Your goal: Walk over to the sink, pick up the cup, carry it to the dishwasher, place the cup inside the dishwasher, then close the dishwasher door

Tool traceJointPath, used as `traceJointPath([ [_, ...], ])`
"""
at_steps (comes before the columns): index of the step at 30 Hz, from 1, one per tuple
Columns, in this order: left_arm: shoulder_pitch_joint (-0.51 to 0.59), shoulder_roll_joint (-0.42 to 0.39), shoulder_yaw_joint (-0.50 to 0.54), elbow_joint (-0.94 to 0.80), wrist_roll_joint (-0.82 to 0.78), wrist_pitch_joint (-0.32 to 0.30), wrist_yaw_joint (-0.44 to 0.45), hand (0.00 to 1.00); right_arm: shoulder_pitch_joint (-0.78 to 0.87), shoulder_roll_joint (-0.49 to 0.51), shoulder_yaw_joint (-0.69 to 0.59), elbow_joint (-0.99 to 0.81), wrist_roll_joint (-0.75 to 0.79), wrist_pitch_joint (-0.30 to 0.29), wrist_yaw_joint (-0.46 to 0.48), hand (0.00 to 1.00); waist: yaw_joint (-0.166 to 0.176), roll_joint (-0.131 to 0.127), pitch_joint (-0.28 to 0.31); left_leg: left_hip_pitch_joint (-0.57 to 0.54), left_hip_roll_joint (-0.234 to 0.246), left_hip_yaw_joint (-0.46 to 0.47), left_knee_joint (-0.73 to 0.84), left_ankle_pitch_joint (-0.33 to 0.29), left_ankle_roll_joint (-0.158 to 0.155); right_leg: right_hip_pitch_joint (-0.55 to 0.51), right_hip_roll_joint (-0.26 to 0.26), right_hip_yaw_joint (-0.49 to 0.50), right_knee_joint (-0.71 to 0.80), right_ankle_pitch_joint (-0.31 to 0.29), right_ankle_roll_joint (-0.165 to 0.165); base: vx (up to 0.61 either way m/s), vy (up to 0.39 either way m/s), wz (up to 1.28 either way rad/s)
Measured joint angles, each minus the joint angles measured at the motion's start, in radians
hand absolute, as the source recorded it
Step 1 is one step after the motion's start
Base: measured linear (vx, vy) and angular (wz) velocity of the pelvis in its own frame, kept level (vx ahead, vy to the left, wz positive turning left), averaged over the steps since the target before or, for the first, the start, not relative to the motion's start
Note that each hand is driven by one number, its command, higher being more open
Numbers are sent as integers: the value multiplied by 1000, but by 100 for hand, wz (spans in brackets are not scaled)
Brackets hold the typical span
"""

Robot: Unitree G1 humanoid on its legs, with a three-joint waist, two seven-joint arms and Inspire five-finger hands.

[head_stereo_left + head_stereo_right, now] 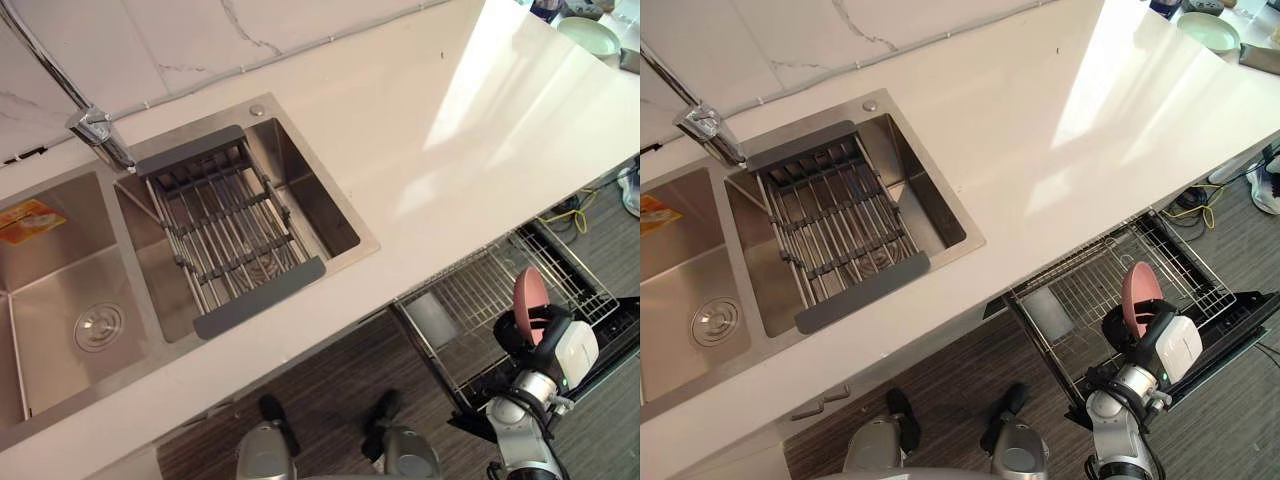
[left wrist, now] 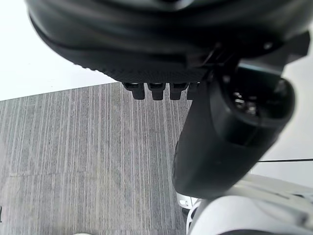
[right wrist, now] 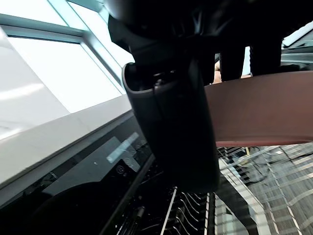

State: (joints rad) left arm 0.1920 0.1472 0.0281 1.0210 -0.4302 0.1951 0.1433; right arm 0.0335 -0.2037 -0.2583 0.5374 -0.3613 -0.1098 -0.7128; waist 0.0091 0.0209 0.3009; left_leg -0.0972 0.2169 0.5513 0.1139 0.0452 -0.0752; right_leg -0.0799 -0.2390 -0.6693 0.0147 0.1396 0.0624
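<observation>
- Two basins in one brushed-steel sink [image 1: 340, 205], set at the far left of a glossy white counter [image 1: 450, 130].
- One round drain [image 1: 99, 327] in the floor of the left basin [image 1: 50, 290], and one flat orange packet [image 1: 30, 220] against its far wall.
- One wire rack [image 1: 225, 235], thin rods with two grey end bars, lies across the right basin [image 1: 300, 190].
- One chrome tap [image 1: 95, 130] stands just behind the divide between the basins.
- One pale green plate [image 1: 588, 35] sits at the far right of the counter.
- One dishwasher basket [image 1: 1090, 285], a thin wire grid, is pulled out at the near right below the counter edge, over a dark striped floor [image 2: 88, 161].
- One cup [image 1: 529, 300]: pink, smooth, matte and rounded, seen as a tall oval. Which way its mouth faces can't be told.
- The cup is up over the basket's right part, in the right hand [image 1: 545, 345].
- The right hand's fingers [image 3: 234, 58] and thumb [image 3: 171, 122] are curled round the cup.
- The left hand [image 2: 230, 132] hangs over the floor. It is fully open.
</observation>
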Motion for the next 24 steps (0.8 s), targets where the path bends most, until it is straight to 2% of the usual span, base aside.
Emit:
traceJointPath([
  [5,-25,-1,-35,-3,20,0,-18,100,-60,-21,4,99,37,30,85,0,3,34,20,-36,-25,-19,-13,15,11,-39,-23,-1,18,0,-2,-47,70,10],
  [9,-50,1,-37,-20,18,9,-24,100,-186,-99,32,163,91,75,153,0,3,53,60,-72,-37,-18,-9,23,23,-80,-33,11,20,11,-11,-27,52,1],
  [10,-52,1,-37,-29,18,14,-25,100,-207,-116,32,165,100,81,159,100,3,56,70,-77,-39,-18,-8,24,25,-84,-35,13,20,13,-11,-31,62,-2],
  [15,-79,8,-33,-48,-2,13,-44,100,-354,-244,32,229,155,121,205,100,8,87,113,-86,-48,-18,-7,29,35,-111,-39,39,20,24,-15,3,42,-10],
  [19,-102,9,-29,-84,-6,-24,-78,100,-409,-282,32,276,178,151,238,100,6,124,131,-85,-57,-46,-17,30,34,-133,-40,66,31,24,-15,40,19,-18],
  [24,-114,15,-26,-81,-9,-24,-85,100,-359,-310,27,276,174,179,230,100,-3,133,134,-68,-64,-48,-37,33,31,-131,-47,68,48,21,-12,49,33,-1],
])
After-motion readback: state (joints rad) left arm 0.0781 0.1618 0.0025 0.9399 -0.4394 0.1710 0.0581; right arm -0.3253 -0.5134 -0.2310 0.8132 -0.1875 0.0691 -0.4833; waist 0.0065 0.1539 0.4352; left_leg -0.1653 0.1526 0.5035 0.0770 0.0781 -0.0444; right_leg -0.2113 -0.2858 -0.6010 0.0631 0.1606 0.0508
